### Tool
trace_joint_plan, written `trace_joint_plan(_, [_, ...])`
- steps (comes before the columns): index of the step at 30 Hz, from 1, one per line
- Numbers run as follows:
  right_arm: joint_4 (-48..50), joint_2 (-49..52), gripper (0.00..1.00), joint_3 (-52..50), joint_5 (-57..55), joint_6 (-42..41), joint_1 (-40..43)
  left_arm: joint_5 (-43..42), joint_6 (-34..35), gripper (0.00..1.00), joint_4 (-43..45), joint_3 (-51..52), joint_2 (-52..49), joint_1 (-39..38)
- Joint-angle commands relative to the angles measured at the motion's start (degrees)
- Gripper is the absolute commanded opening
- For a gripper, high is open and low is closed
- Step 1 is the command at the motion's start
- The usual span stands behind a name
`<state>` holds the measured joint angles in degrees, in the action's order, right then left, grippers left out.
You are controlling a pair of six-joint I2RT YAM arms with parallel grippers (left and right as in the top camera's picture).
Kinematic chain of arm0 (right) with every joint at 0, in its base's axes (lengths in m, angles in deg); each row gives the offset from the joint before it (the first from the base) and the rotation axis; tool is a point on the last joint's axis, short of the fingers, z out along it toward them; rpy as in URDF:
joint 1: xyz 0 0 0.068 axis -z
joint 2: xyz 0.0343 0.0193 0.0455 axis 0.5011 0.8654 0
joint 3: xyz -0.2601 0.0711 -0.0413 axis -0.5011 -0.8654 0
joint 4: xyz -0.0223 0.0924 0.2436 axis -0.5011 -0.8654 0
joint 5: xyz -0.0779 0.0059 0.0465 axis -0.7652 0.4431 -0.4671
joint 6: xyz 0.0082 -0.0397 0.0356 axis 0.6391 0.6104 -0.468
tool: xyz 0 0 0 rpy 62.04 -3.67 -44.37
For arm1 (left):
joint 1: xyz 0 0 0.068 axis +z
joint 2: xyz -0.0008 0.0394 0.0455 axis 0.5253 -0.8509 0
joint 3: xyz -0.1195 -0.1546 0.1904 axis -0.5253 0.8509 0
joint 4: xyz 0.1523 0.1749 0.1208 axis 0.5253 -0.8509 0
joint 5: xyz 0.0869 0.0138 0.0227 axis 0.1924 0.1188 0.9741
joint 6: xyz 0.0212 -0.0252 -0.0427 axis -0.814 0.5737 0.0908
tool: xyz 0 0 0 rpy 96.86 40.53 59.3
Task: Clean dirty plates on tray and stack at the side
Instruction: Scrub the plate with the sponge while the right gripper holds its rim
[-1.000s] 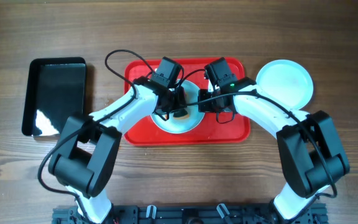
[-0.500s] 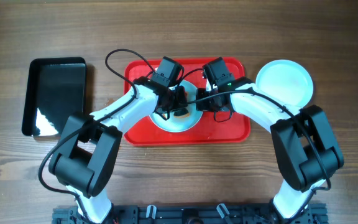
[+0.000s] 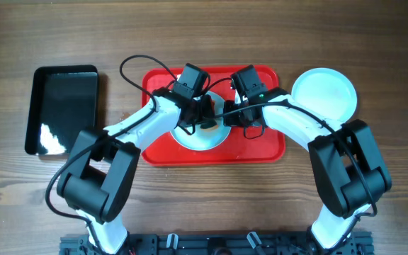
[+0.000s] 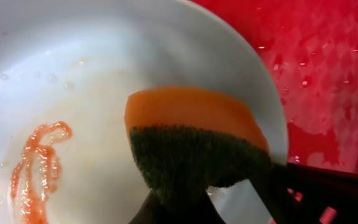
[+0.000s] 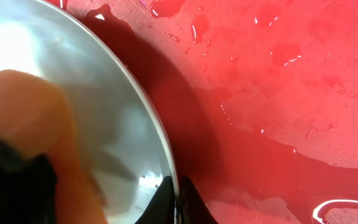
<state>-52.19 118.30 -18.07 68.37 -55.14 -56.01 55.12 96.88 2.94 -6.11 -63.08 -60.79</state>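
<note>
A pale plate point(image 3: 202, 139) lies on the red tray point(image 3: 264, 145). An orange-red smear point(image 4: 39, 162) marks the plate point(image 4: 104, 74) in the left wrist view. My left gripper point(image 3: 204, 118) is shut on an orange sponge with a dark green scrub face point(image 4: 194, 149), which rests on the plate. My right gripper point(image 3: 231, 120) is shut on the plate's right rim point(image 5: 166, 168), one finger on each side. The sponge shows blurred in the right wrist view point(image 5: 36, 118). Another clean plate point(image 3: 324, 93) lies on the table right of the tray.
A glossy black tray point(image 3: 64, 108) sits at the far left on the wooden table. Water drops and wet patches cover the red tray's floor point(image 5: 278, 93). Both arms reach in over the tray from the front.
The left gripper and sponge have shifted slightly forward over the plate. The right gripper stays on the rim.
</note>
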Motion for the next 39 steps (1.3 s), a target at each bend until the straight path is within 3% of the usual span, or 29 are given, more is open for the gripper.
trace_joint_plan(1, [-0.5, 3.4, 0.04, -0.5, -1.4, 0.4, 0.1, 1.4, 1.3, 0.04, -1.0, 0.5, -3.5, -0.2])
trace_joint_plan(5, [-0.6, 3.4, 0.04, -0.5, -1.4, 0.4, 0.1, 5.9, 0.8, 0.04, -4.6, 0.5, -5.7, -0.2])
trace_joint_plan(12, [-0.7, 3.4, 0.04, -0.5, -1.4, 0.5, 0.1, 28.5, 0.9, 0.04, -16.4, 0.5, -6.4, 0.5])
trace_joint_plan(17, [-0.7, 3.4, 0.04, -0.5, -1.4, 0.5, 0.1, 34.6, 0.9, 0.04, -19.6, 0.2, -6.3, 2.4])
trace_joint_plan(24, [-0.7, 3.4, 0.04, -0.5, -1.4, 0.4, 0.1, 33.0, 0.9, 0.04, -20.8, -3.3, -3.0, 3.5])
trace_joint_plan(28, [-0.7, 3.4, 0.04, -0.5, -1.4, 0.4, 0.1, 27.3, 0.9, 0.04, -20.4, -6.6, 0.8, 3.5])
trace_joint_plan(32, [-0.5, 3.4, 0.04, -0.5, -1.4, 0.4, 0.1, 15.9, 0.9, 0.04, -14.3, -7.1, 3.2, 3.5])
trace_joint_plan(39, [-0.5, 3.4, 0.04, -0.5, -1.4, 0.4, 0.1, 11.4, 0.9, 0.04, -8.2, -7.0, -0.3, 3.1])
